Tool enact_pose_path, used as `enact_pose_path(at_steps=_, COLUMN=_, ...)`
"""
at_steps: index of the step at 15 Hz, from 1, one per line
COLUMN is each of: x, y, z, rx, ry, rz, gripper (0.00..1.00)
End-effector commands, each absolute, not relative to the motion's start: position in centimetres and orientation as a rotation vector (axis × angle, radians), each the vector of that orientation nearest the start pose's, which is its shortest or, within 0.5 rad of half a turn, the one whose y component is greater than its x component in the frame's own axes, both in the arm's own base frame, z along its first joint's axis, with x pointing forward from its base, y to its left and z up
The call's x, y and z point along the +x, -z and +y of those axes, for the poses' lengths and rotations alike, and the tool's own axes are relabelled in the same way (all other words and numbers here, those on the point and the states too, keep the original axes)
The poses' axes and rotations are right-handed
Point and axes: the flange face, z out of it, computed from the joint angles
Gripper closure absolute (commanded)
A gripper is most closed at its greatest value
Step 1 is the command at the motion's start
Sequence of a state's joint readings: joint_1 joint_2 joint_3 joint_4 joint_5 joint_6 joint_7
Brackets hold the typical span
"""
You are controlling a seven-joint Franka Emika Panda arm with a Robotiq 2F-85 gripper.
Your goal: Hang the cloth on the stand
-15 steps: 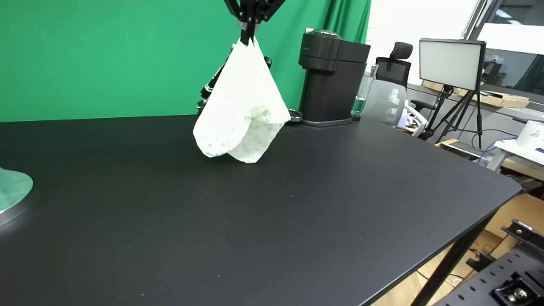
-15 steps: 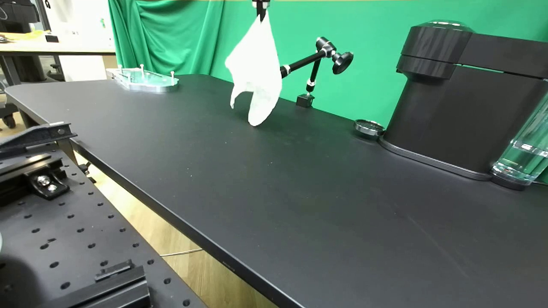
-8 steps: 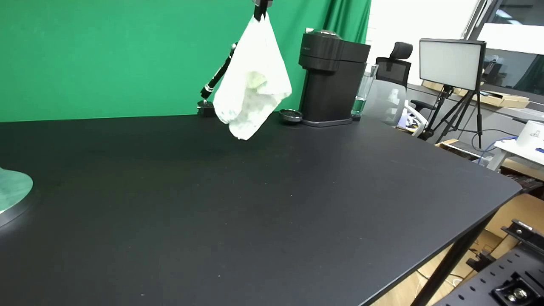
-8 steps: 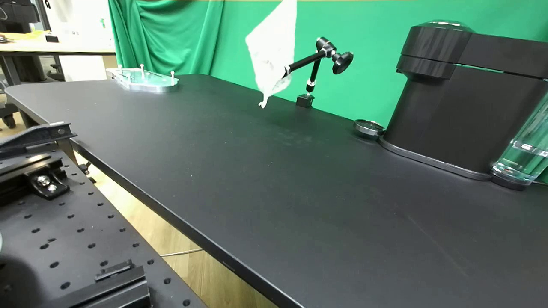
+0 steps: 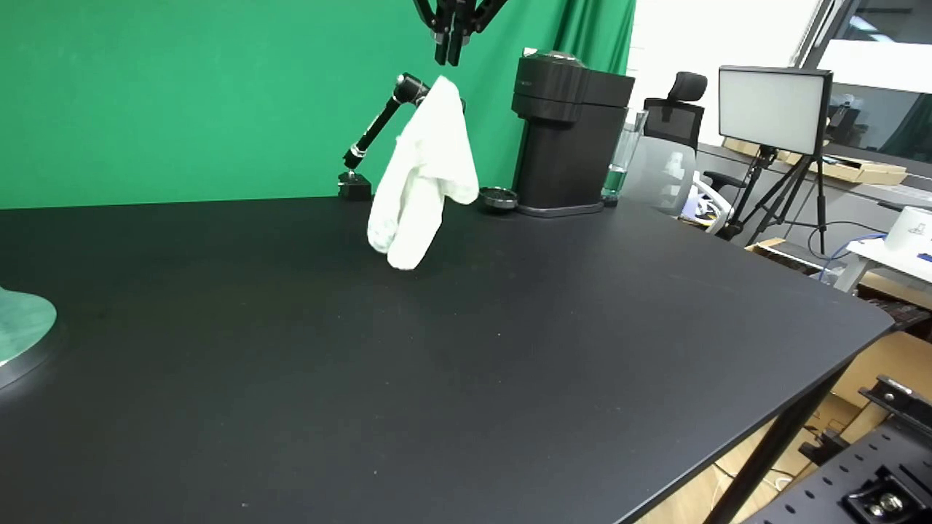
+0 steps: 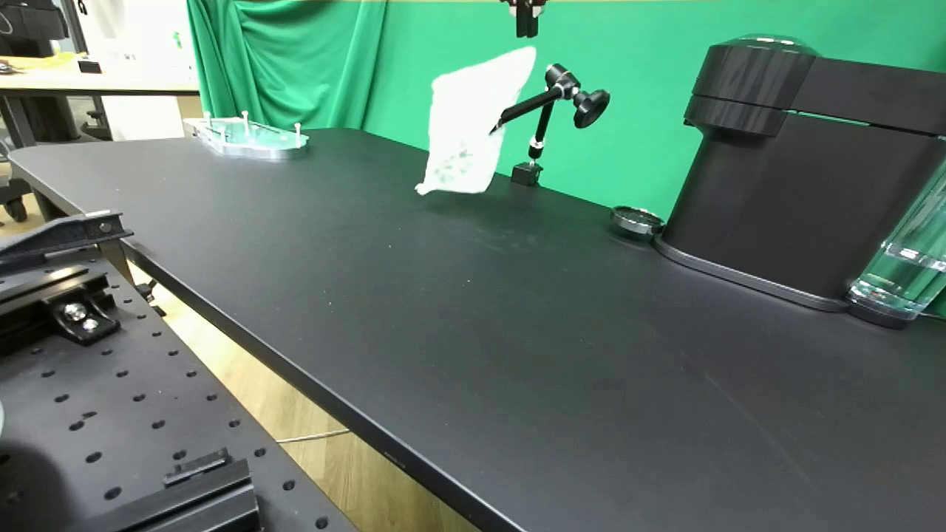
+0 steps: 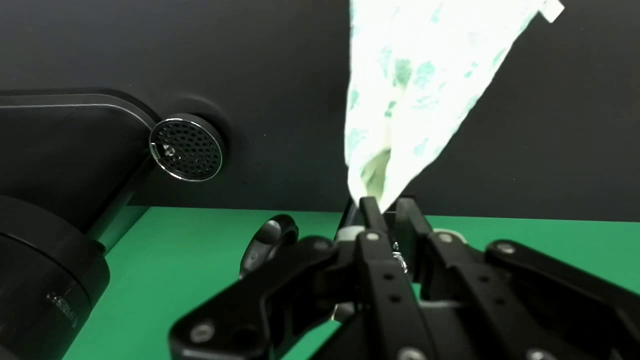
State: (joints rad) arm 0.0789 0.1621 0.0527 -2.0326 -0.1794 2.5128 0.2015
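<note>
Wrist view: narrowly parted jaws hide much of the stand point(image 7: 266, 245); the cloth point(image 7: 420, 90) is cropped above.

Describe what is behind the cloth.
In an exterior view, the stand is partly behind the cloth, with green backdrop beyond. Its base and joint show; the covered stretch cannot be seen.

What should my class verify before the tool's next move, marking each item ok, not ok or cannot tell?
1. Tool apart from the cloth: ok, a gap shows in both exterior views.
2. Tool's jaws parted: ok, narrowly, in the wrist view.
3. Cloth supported by the stand: cannot tell; they overlap in both exterior views, but any hold is unclear.
4. Stand's base on the table: ok.
5. Coffee machine apart from the cloth: ok.
</note>
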Motion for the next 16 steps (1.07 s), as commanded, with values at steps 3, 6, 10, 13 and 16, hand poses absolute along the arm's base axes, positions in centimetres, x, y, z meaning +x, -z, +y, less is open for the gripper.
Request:
enact_pose_path(at_steps=3, x=61.0, y=-39.4, z=7.4, rx=-3.165, ry=0.492, rz=-0.019, gripper=0.40)
enact_pose_path(at_steps=6, x=60.6, y=-39.1, z=7.2, rx=-3.173, ry=0.471, rz=-0.024, gripper=0.20)
enact_pose_path(at_steps=10, x=58.7, y=-37.5, z=9.4, rx=-3.197, ry=0.354, rz=-0.124, gripper=0.00)
enact_pose_path(at_steps=13, x=56.2, y=-35.6, z=12.9, rx=-3.207, ry=0.234, rz=-0.307, gripper=0.00)
enact_pose_path(at_steps=16, x=53.6, y=-33.4, z=16.5, rx=-3.205, ry=0.104, rz=-0.515, gripper=0.00)
